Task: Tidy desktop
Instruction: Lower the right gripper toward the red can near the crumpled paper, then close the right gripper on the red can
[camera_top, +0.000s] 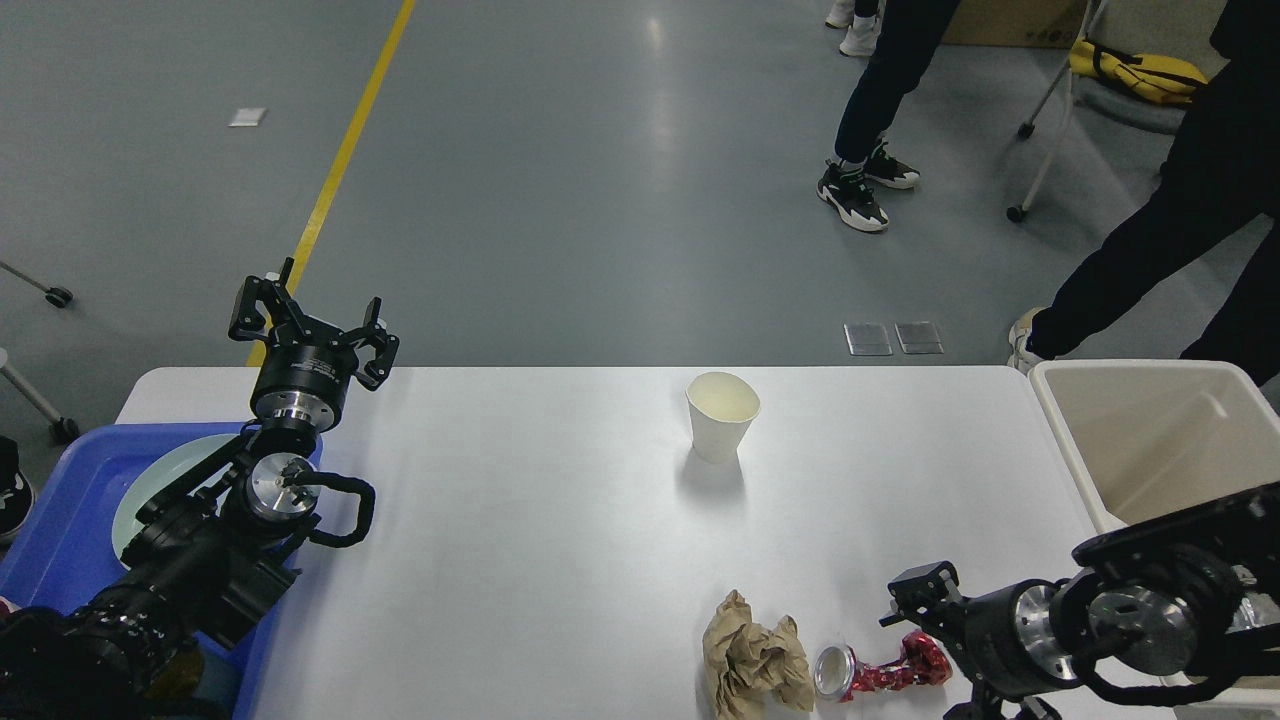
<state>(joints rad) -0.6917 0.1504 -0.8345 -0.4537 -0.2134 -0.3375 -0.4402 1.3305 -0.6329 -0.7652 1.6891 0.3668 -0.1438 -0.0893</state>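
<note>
The white bench (520, 520) is seen to fill the lower frame. A paper cup (722, 415) is stood upright near its far middle. At the near edge a crumpled brown paper (752, 660) is lain just beside a crushed red can (880, 670) (can mouth turned toward the paper). The right pincer (925, 625) is placed at the can's right end; whether it is clenched or released cannot be told. The left pincer (305, 325) is held released, fingers spread, above the bench's far left corner. A blue tray (70, 500) holding a pale plate (165, 475) is noted at the left, a beige bin (1150, 440) at the right.
</note>
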